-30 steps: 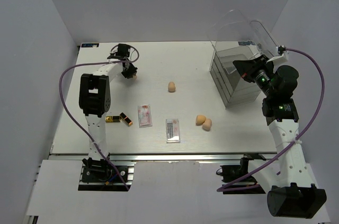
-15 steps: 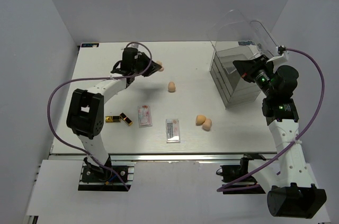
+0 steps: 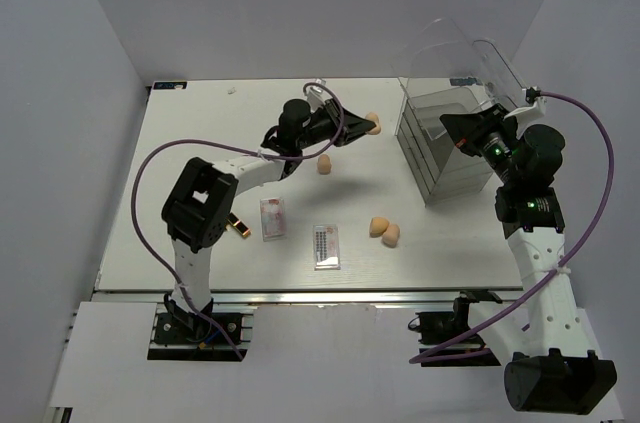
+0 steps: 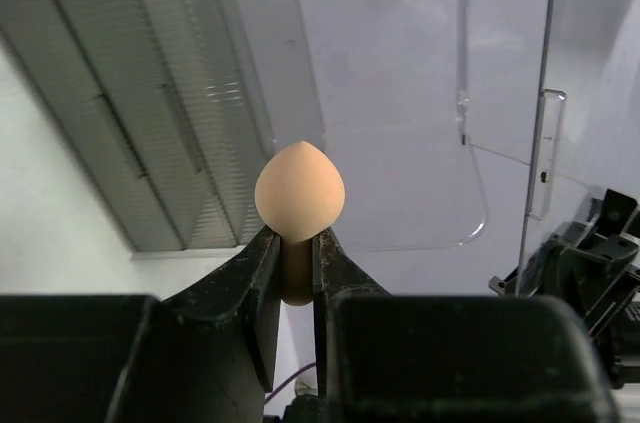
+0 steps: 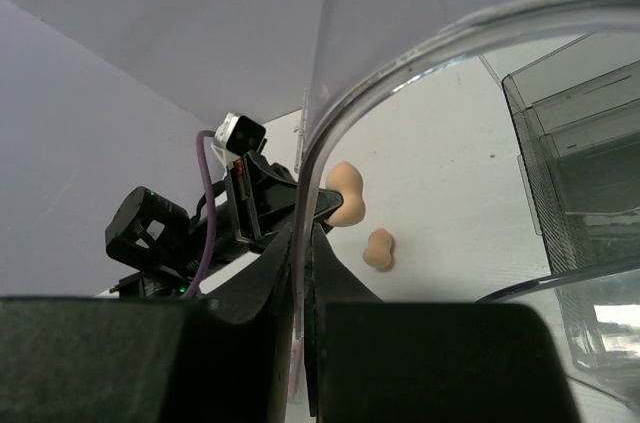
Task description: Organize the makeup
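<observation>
From the table's middle: the flat clear-cased pinkish palette lies at 8 o'clock; the dark-rowed palette at 6; at 1 o'clock the left gripper is closed tight on a small peach egg-shaped sponge, held in the air; at 3 o'clock the right gripper pinches the curved clear lid of the large plastic drawer box — propping it open, I judge. The step is carrying — next the sponge must come over the opening, then be released.

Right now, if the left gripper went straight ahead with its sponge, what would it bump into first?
Probably the clear drawer box: the left gripper, shut on the sponge, points toward it. Depth is hard to judge.
</observation>
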`<state>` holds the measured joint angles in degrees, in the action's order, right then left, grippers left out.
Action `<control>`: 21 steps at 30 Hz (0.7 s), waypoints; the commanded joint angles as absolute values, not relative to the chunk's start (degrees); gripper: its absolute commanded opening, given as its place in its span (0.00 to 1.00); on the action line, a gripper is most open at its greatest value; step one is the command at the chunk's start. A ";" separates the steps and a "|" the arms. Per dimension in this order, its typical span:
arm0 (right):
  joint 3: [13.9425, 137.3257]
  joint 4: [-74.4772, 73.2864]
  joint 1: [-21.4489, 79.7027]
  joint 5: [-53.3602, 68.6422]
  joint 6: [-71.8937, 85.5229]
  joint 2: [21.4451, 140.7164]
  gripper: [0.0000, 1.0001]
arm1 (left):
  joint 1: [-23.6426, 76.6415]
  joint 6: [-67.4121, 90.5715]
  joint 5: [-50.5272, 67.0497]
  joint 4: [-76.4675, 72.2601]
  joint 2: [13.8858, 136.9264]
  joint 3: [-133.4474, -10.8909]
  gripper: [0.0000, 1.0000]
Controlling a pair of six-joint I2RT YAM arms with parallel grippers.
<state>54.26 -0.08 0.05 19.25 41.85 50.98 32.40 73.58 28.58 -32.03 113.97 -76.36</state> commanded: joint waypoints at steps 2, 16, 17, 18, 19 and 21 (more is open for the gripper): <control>56.95 8.26 -0.09 18.28 40.25 47.73 0.00 | 34.19 78.66 29.27 -40.16 114.78 -79.63 0.12; 56.95 8.44 -0.09 17.75 40.43 47.55 0.00 | 38.23 83.84 28.12 -46.14 121.11 -84.20 0.12; 57.04 8.35 -0.09 17.75 40.52 47.46 0.00 | 38.32 84.02 28.30 -46.32 121.29 -84.37 0.12; 56.95 8.35 -0.09 17.75 40.43 47.46 0.00 | 38.41 84.11 28.30 -46.32 121.55 -84.46 0.12; 56.95 8.26 -0.09 17.67 40.43 47.29 0.00 | 38.67 84.20 28.47 -46.32 121.81 -84.55 0.12; 56.87 8.26 -0.09 17.75 40.52 47.46 0.00 | 38.93 84.20 28.65 -46.06 122.34 -85.08 0.12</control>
